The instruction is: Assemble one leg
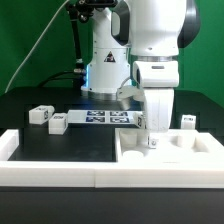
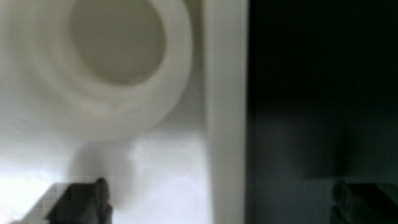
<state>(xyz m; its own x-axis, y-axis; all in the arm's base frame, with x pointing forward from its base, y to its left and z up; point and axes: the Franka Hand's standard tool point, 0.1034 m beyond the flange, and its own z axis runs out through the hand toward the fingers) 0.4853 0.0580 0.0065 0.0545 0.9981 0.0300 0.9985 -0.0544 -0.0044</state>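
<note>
Currently the white Franka arm's two-finger gripper [image 1: 155, 138] points straight down over the large flat white square tabletop piece with round holes [image 1: 200, 152], which lies on the black table [image 1: 70, 145] at the exterior view's right. The gripper's tips are low, close above that piece; whether they touch it cannot be told.

The wrist view is blurred. It shows the gripper [image 2: 222, 200] with its two dark fingertips [image 2: 80, 202] set wide apart and nothing gripped between them. Under the gap lie the white tabletop piece [image 2: 160, 150] and its straight edge, with the black table [image 2: 320, 100] beyond that edge. One wide round hole [image 2: 125, 40] in the piece shows ahead of the fingers.

Four small white plastic rectangular posts with black-and-white square tags stand free on the table, none held. The first leg [image 1: 40, 115] and the second leg [image 1: 58, 122] sit just beside each other at the exterior view's left, well apart from the gripper. The third leg [image 1: 187, 121] stands behind the tabletop piece, at the exterior view's right of the gripper.

Between the second leg and the arm lies the thin flat white marker board [image 1: 110, 117]. A low white rail [image 1: 50, 168] runs along the table's front edge.
</note>
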